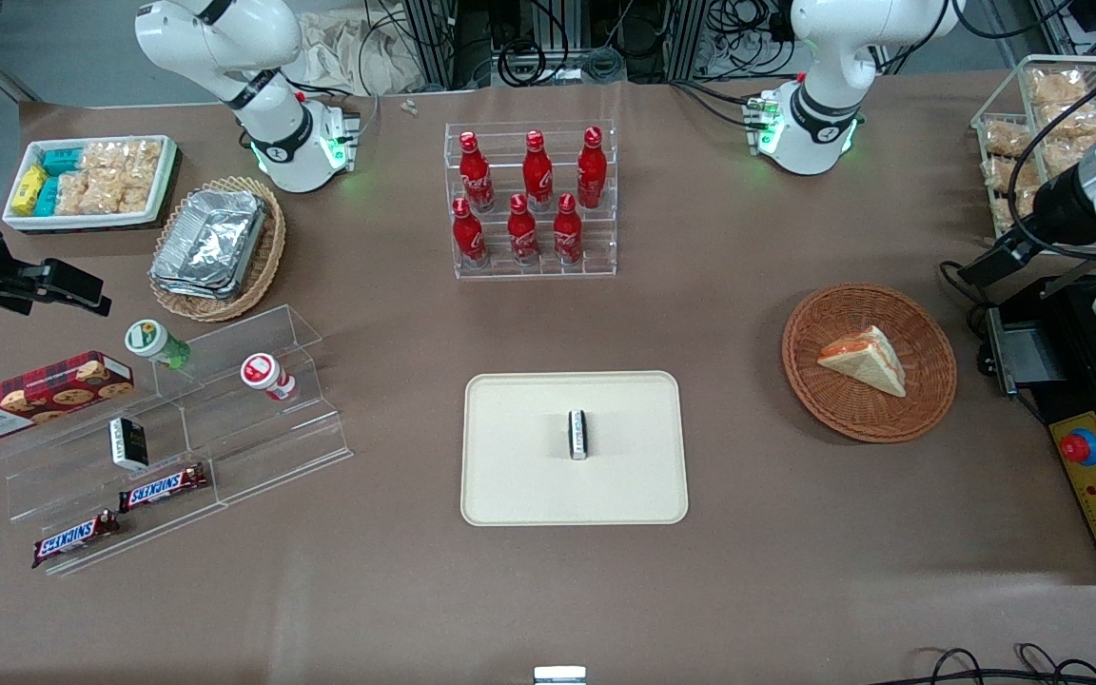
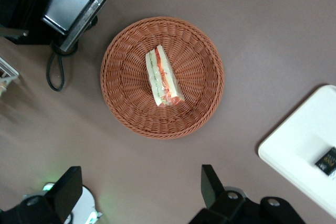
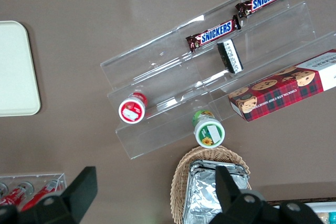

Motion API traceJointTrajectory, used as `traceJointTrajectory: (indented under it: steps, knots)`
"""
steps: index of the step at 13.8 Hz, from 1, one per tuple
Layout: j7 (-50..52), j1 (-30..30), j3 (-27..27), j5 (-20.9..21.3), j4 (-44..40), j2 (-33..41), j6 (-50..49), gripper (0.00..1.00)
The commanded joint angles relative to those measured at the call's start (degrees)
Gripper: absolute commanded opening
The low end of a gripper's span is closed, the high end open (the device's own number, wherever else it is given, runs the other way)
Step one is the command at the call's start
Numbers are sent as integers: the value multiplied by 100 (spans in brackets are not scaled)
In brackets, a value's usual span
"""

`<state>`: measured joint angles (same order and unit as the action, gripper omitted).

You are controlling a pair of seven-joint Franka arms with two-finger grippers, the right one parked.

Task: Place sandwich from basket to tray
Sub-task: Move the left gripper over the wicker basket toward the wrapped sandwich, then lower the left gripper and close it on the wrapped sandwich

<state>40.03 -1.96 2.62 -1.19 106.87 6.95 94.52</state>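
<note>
Front view: the sandwich [image 1: 863, 361] lies inside the round reddish-brown basket [image 1: 929, 392], which sits on the desk [image 1: 748, 590] toward the working arm's end. The cream tray [image 1: 519, 485] rests near the middle of the desk, well apart from the basket, and holds only a small dark packet [image 1: 578, 434] standing near its centre. The working arm reaches in from the edge of this view, and its gripper is not clearly shown here. Nothing of the transfer looks done yet: the sandwich is not lifted and the tray has not received it.

Left wrist view: the gripper [image 2: 142, 192] hangs high above the desk, beside the basket [image 2: 210, 103] rather than over its middle, with its two fingers [image 2: 210, 184] spread wide apart and holding nothing. The sandwich [image 2: 164, 77] lies on its side near the basket's centre, filling edge visible, untouched. A corner of the tray [image 2: 294, 150] with the packet [image 2: 326, 161] shows nearby. My judgement is that the whole job remains: move over the sandwich, descend, grip, lift, carry and set down on the tray.

Right wrist view: only an edge of the tray [image 3: 16, 66] appears; no sandwich is on that part.
</note>
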Motion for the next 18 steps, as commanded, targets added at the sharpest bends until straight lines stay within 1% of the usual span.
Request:
traceJointTrajectory:
  steps: [1,6,9,13,18]
  knots:
    - [470,-50,-42,-39,719,149,662,100]
    - [901,-59,-42,-39,1941,0,2138,100]
    - [919,-59,-42,-57,2004,-527,2631,100]
    - [1349,-77,-42,-48,2084,-1169,3317,100]
    - [1455,-77,-42,-48,2399,-1398,3739,100]
